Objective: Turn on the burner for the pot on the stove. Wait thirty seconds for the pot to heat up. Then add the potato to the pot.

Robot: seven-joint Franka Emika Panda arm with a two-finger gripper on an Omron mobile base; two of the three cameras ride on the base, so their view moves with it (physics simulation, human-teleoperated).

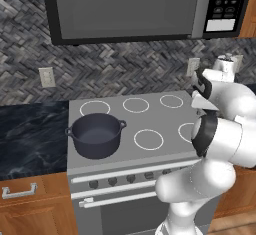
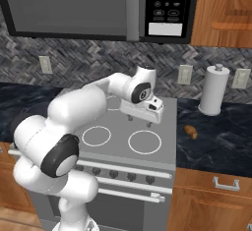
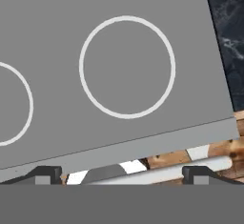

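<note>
The dark grey pot [image 1: 95,134] stands on the front left ring of the grey stove [image 1: 150,117]. My gripper [image 2: 139,121] hangs open over the stove's right half, pointing down, nothing between its fingertips [image 3: 47,173]. In the hand view, my gripper [image 3: 121,174] looks down on the front right ring [image 3: 127,67] and the stove's front edge. The orange-brown potato [image 2: 191,131] lies on the dark counter right of the stove [image 2: 167,127], apart from the gripper. A row of dark knobs [image 1: 131,178] runs along the front panel, above the bar handle [image 1: 120,199].
A microwave [image 1: 125,6] hangs above the stove. A white paper towel roll [image 2: 213,90] stands on the right counter behind the potato. Dark counter [image 1: 30,134] lies left of the stove, with wooden cabinets [image 2: 216,195] below. My own arm [image 1: 220,139] blocks the stove's right side in the left base view.
</note>
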